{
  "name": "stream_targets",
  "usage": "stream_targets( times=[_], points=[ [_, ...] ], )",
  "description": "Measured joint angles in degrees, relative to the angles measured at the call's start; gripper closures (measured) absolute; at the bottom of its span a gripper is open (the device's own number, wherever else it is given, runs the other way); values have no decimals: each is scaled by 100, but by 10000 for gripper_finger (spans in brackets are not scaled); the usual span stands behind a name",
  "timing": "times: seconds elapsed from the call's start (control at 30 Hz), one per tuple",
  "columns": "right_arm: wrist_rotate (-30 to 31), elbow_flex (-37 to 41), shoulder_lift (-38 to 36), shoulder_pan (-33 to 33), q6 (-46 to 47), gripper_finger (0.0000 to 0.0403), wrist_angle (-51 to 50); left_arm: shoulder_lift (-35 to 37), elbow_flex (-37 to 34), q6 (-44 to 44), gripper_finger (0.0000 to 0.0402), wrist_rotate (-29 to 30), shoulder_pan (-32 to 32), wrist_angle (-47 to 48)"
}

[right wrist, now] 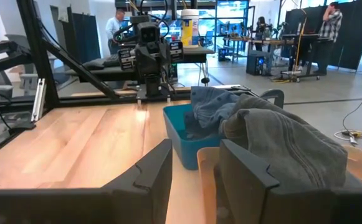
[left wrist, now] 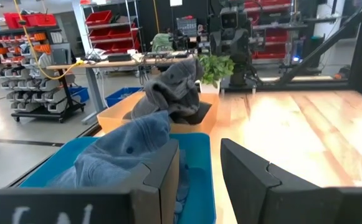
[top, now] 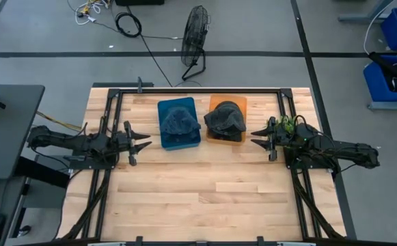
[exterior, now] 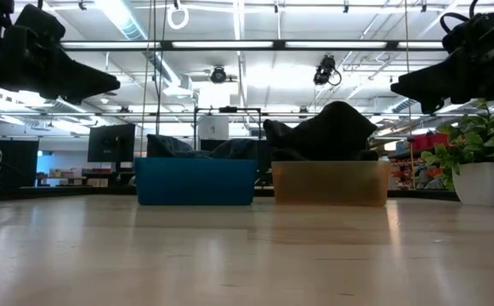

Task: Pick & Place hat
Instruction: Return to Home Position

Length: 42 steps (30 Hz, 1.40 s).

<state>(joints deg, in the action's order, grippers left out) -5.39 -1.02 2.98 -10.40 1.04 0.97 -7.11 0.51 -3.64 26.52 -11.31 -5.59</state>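
A blue-grey hat (top: 178,121) lies in a blue bin (top: 179,141); a dark grey hat (top: 224,120) sits heaped in an orange bin (top: 219,102) to its right. In the low view the blue bin (exterior: 195,180) and orange bin (exterior: 330,183) stand side by side, the dark hat (exterior: 332,130) rising above its rim. My left gripper (top: 143,141) hovers open left of the blue bin, above the table. My right gripper (top: 257,137) hovers open right of the orange bin. In the left wrist view the blue-grey hat (left wrist: 124,152) is nearest; in the right wrist view the dark hat (right wrist: 280,146) is.
A potted plant (exterior: 483,161) stands at the table's right edge beside my right arm. A black frame (top: 198,89) borders the table's far side. Bare wood (top: 198,195) spreads between the bins and the near edge. People (right wrist: 332,25) stand far off in the room.
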Motion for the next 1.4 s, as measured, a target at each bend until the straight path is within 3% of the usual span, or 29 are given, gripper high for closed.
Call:
stream_targets(
  times=[1.4],
  points=[
    [2,-4,0,-1,-7,266,0,0,0,-2,280,11,-1,-159]
  ],
)
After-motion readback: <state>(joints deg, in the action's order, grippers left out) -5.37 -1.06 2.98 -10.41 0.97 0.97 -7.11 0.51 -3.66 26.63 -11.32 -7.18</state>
